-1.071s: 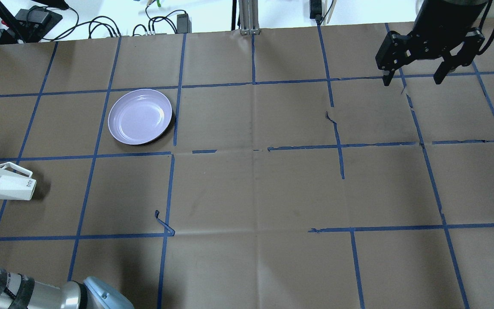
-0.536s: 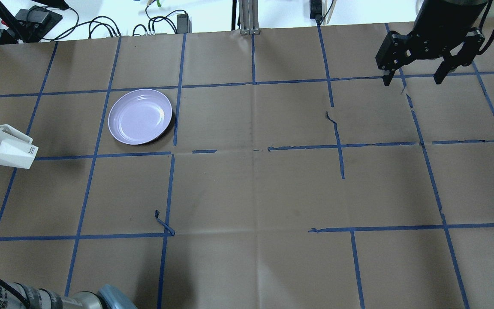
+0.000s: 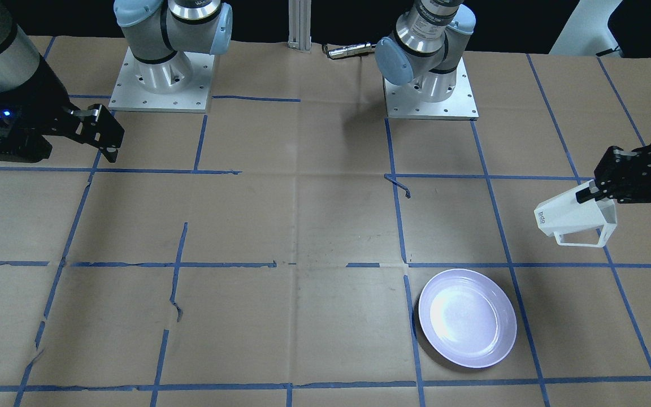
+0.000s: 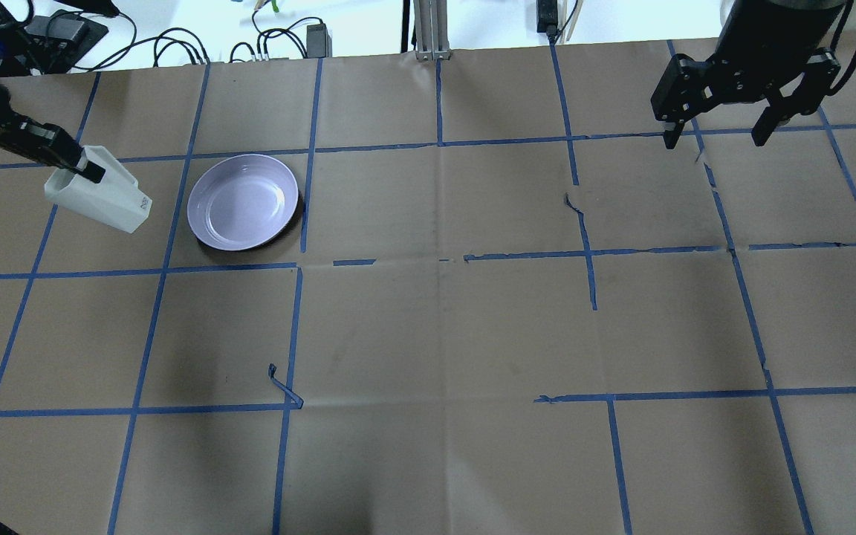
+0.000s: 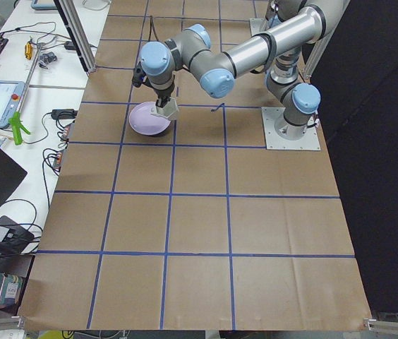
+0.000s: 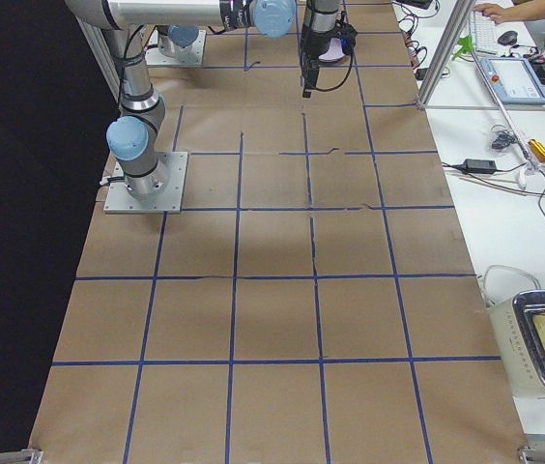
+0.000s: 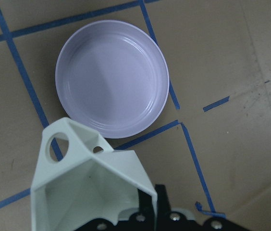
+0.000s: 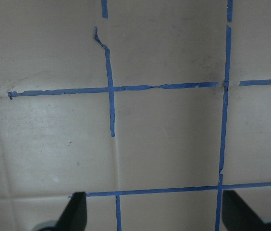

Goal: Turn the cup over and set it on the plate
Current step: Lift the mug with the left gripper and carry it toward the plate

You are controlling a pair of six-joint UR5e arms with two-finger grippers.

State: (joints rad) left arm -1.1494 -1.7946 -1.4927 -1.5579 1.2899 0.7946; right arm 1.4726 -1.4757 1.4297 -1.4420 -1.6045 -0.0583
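Observation:
The white faceted cup (image 4: 105, 197) hangs tilted in the air just left of the pale lavender plate (image 4: 244, 200), its base end toward the plate. My left gripper (image 4: 88, 172) is shut on the cup's rim wall. In the left wrist view the cup's (image 7: 87, 187) open mouth faces the camera, its handle points at the plate (image 7: 111, 84), and a black finger (image 7: 150, 211) sits on its rim. The front-facing view shows the cup (image 3: 577, 217) above and right of the plate (image 3: 467, 317). My right gripper (image 4: 714, 137) is open and empty at the far right.
Brown paper with a blue tape grid covers the table. A loose tape curl (image 4: 285, 386) lies nearer the front. Cables and boxes (image 4: 64, 30) and an aluminium post (image 4: 428, 30) line the far edge. The arm bases (image 3: 430, 90) stand on the robot's side.
My left gripper has carried the cup from the table's left edge toward the far side and rightward, close beside the plate. The right arm has not moved.

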